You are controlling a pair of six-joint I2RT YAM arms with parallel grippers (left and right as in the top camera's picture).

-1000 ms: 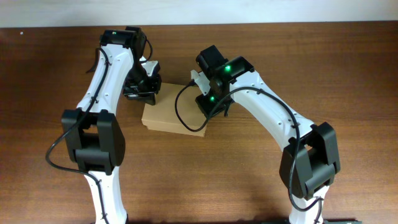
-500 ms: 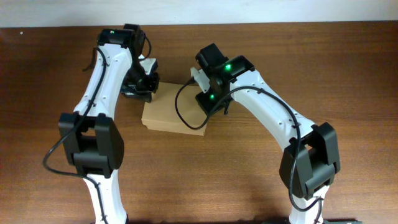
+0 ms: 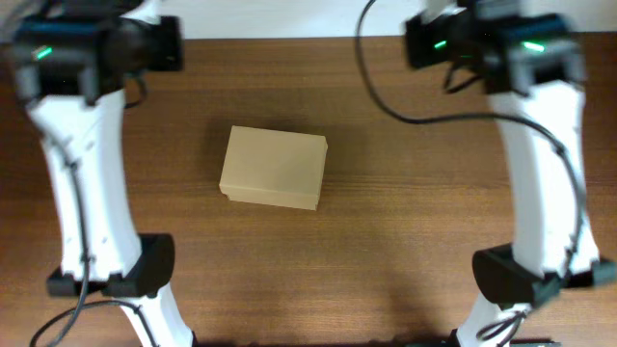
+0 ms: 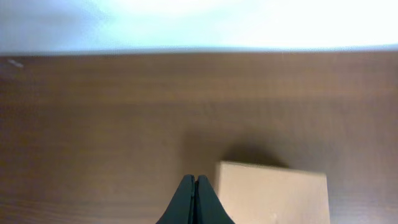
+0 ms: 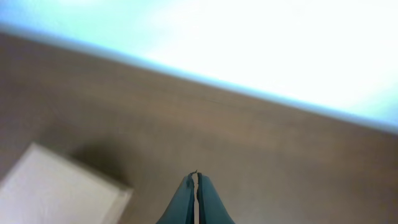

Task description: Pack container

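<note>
The container (image 3: 274,167), a plain tan cardboard box, lies in the middle of the table with its flap lid shut. It also shows in the left wrist view (image 4: 273,193) and in the right wrist view (image 5: 56,190). My left gripper (image 4: 194,180) is shut and empty, raised well above the table, left of the box. My right gripper (image 5: 196,176) is shut and empty, raised high and to the right of the box. In the overhead view only the arms show, at the top left (image 3: 67,58) and top right (image 3: 511,48); the fingers are hidden.
The brown wooden table (image 3: 405,241) lies around the box. Its far edge meets a white wall (image 4: 199,25). The arm bases stand at the near left (image 3: 125,275) and near right (image 3: 525,275).
Both arms have lifted away from the box, from its far corners up and out to the top left and top right. The box stays in place, closed.
</note>
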